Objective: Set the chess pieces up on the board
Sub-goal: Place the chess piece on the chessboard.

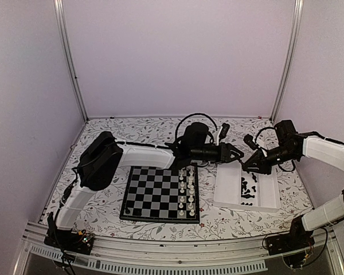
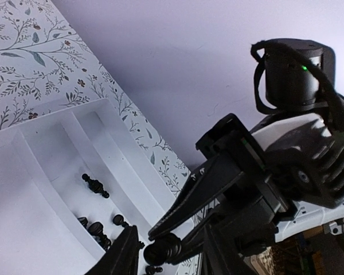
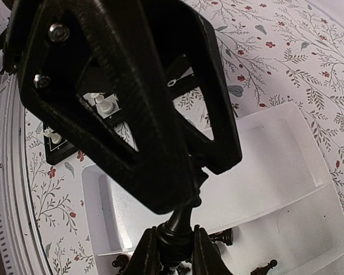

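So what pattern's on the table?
Table: white, grey leafy twigs, tiny red flowers; best in right wrist view.

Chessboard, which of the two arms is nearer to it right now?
Left. The left arm runs along the chessboard's far edge toward the white tray. The right arm reaches in from the tray's other side, holding a black chess piece.

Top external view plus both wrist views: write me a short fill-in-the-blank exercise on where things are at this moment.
The right hand is shut on a black ____.
In the top view, the white pieces stand along the ____ side of the chessboard.
The loose black pieces lie in the white ____ beside the chessboard.
Missing words: chess piece; right; tray.
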`<state>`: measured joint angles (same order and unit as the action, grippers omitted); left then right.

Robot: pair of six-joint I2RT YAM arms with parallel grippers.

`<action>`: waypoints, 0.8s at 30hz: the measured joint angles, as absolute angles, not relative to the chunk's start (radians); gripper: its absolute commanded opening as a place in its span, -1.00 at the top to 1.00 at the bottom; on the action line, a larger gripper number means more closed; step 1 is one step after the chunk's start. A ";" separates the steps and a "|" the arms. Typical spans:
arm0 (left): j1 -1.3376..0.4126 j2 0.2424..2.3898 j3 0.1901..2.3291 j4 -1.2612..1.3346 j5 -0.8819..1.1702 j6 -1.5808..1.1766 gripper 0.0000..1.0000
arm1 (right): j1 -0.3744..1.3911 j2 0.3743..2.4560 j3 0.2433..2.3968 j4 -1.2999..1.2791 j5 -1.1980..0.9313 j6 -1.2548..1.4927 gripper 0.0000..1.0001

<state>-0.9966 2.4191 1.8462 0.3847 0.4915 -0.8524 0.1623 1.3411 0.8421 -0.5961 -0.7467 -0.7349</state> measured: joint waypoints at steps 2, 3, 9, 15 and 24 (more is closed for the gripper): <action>-0.997 2.431 1.856 0.390 0.500 -0.862 0.23 | 0.162 1.341 0.842 -0.600 -0.751 -0.738 0.81; -0.997 2.437 1.860 0.391 0.505 -0.865 0.26 | 0.162 1.341 0.842 -0.601 -0.752 -0.738 0.80; -1.002 2.458 1.866 0.390 0.523 -0.874 0.52 | 0.162 1.341 0.842 -0.604 -0.763 -0.739 0.80; -1.003 2.458 1.877 0.402 0.539 -0.880 0.93 | 0.163 1.342 0.842 -0.605 -0.768 -0.742 0.77; -1.000 2.444 1.804 0.456 0.507 -0.865 1.00 | 0.171 1.387 0.842 -0.595 -0.751 -0.749 0.74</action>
<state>-1.0000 2.4435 1.8042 0.4557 0.5072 -0.8650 0.1707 1.3872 0.8421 -0.5945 -0.7513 -0.7490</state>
